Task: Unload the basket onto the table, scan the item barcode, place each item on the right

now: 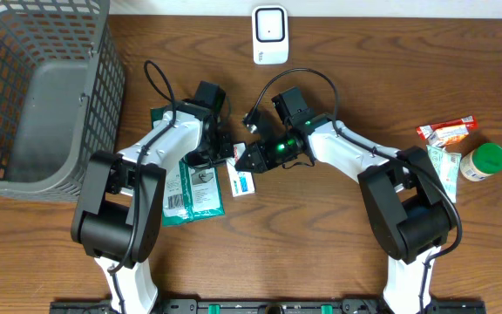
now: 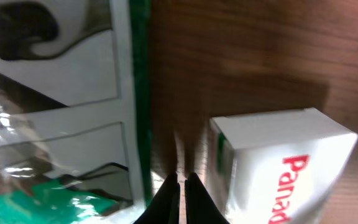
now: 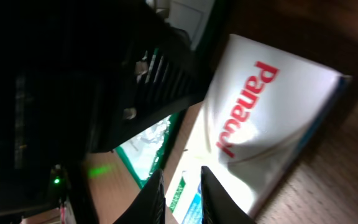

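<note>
I observe the white medicine box [image 1: 241, 182], red lettering on its face and a blue patch at one end, lying flat on the wooden surface [image 1: 321, 253] near the middle, between the two arms. I cannot make out a barcode on it in any view. The left pincer [image 2: 180, 186] is clenched, its fingertips pressed together with nothing between them; it hangs low over the bare wood in the narrow strip between the box and a green-and-white packet [image 1: 194, 187] lying just left of it. The right pincer [image 3: 182, 186] is released: its fingertips stand narrowly parted directly above the box, and I see nothing clamped in the gap. In the overhead view the left pincer is at the box's left side and the right one over the box, close to each other. The white scanner [image 1: 269, 35] stands at the far edge of the surface, well apart from the box. A grey mesh basket [image 1: 103, 96] occupies the far left corner. On the right side lie a red-and-orange wrapper [image 1: 447, 132] and a bottle with a green lid [image 1: 482, 161], near each other.
</note>
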